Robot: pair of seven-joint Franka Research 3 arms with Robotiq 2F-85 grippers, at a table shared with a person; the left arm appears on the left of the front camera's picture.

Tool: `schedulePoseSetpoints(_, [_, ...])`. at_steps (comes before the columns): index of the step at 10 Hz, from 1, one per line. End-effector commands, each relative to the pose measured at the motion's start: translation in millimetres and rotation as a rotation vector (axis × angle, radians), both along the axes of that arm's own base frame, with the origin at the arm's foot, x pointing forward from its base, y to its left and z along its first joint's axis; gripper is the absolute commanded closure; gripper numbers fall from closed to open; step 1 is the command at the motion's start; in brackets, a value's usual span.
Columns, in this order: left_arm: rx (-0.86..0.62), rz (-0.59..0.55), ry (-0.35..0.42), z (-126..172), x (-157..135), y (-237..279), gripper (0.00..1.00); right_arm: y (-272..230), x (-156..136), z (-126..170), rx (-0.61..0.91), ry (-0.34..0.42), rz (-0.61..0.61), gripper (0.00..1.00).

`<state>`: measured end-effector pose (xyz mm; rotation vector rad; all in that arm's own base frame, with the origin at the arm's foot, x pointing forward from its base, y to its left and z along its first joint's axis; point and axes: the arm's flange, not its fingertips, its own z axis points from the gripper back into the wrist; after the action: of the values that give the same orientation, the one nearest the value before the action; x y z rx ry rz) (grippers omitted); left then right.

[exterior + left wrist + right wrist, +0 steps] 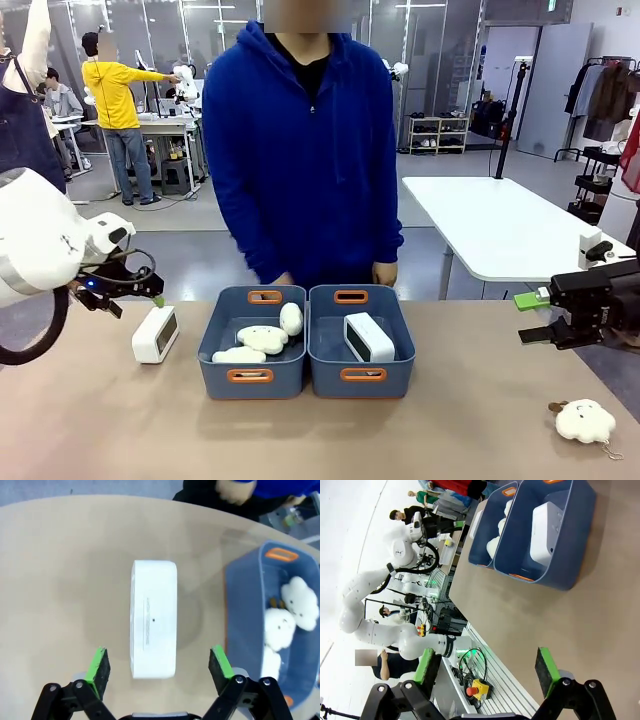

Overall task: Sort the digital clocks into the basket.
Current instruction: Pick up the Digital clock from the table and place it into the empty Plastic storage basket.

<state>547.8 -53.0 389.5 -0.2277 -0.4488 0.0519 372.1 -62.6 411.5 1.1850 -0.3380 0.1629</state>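
My left claw [159, 663] hangs spread over the white rounded plastic digital clock [153, 625].
That clock stands on bare tan desk [60, 580], apart from the nearer slate-blue plastic bin [240, 605]; its print is too small to read. A second white clock [368, 337] lies in the right slate-blue plastic basket [330, 378]. My right claw [533, 317] is spread too.

I count two digital clocks: one clock [156, 334] on the table [100, 420], one clock [368, 338] in the right basket [385, 388]. Baskets: two, counting the left basket [222, 388]. Plush toys: four, three plush toys [263, 338] in the left basket, one plush toy [585, 421] on the table
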Motion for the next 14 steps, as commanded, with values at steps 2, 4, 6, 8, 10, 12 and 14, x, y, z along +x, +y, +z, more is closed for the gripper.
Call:
schedulePoseSetpoints(2, [0.024,0.093,0.038,-24,21,-15,0.00,-1,0,1,-0.007,0.005,0.009,0.00])
schedulePoseSetpoints(4, [0.016,0.108,0.081,-38,16,-19,0.00,-1,0,1,-0.007,0.005,0.009,0.00])
schedulePoseSetpoints(6, [0.049,0.079,0.096,-49,13,-25,0.29,-1,0,1,-0.007,0.005,0.009,0.00])
schedulePoseSetpoints(8, [0.079,0.067,0.130,-52,8,-28,0.89,-1,0,1,-0.007,0.005,0.009,0.00])
schedulePoseSetpoints(10, [0.101,0.071,0.114,-50,7,-27,1.00,-1,0,1,-0.007,0.005,0.009,0.00])
schedulePoseSetpoints(12, [0.149,0.083,0.083,-42,3,-26,0.95,-1,0,1,-0.007,0.005,0.009,0.00])
schedulePoseSetpoints(14, [0.144,0.068,0.085,-14,-9,-23,0.91,-1,0,1,-0.007,0.005,0.009,0.00])
